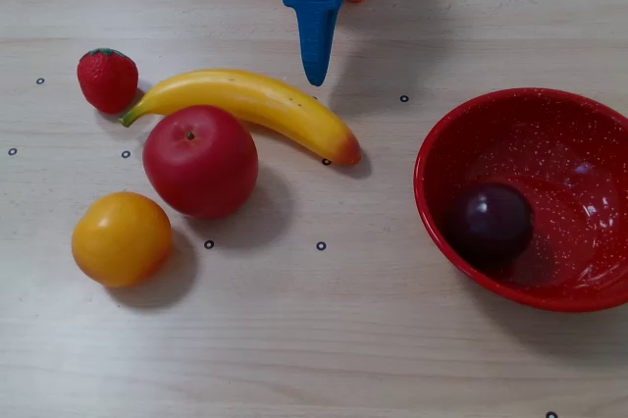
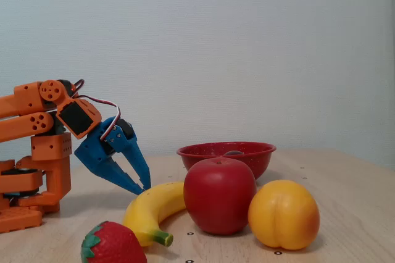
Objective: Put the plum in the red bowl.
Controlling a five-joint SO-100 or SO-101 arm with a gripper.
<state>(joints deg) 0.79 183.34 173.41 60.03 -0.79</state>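
The dark purple plum lies inside the red speckled bowl at the right in a fixed view from above. In a fixed side view the bowl stands behind the fruits and only the plum's top peeks over its rim. My blue gripper is at the top centre, far left of the bowl, with its fingers together and empty. In the side view the gripper hovers low, pointing down above the table near the banana.
A banana, red apple, orange-yellow fruit and strawberry lie at the left of the wooden table. The orange arm base stands at the left in the side view.
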